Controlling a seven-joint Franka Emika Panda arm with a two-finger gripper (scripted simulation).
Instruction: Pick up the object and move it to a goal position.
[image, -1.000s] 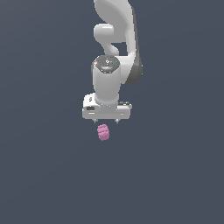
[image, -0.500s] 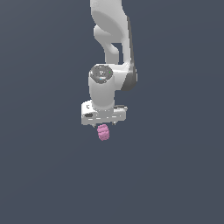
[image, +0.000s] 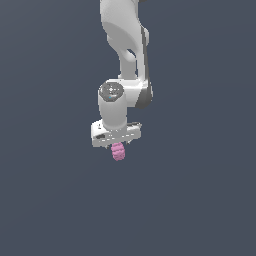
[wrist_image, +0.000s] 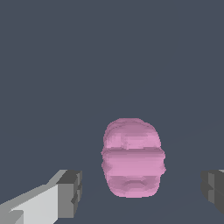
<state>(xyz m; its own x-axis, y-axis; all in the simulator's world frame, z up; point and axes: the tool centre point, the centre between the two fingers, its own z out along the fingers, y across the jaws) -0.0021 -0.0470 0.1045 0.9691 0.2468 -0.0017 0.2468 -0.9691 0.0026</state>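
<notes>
The object (image: 118, 152) is a small pink, ridged, barrel-shaped lump, seen directly below the white hand of my gripper (image: 117, 145) in the exterior view. The wrist view shows the object (wrist_image: 133, 157) standing between my gripper's (wrist_image: 141, 190) two grey-tipped fingers. One fingertip (wrist_image: 70, 192) and the other fingertip (wrist_image: 213, 189) each stand apart from the lump, with a clear gap on both sides. The gripper is open and holds nothing. In the exterior view the fingertips show just below the hand.
A plain dark grey surface fills both views. The white arm (image: 125, 45) rises above the gripper toward the top of the exterior view.
The hand has moved down and a little toward the exterior view's left, closing in over the object. The pink lump has stayed in place.
</notes>
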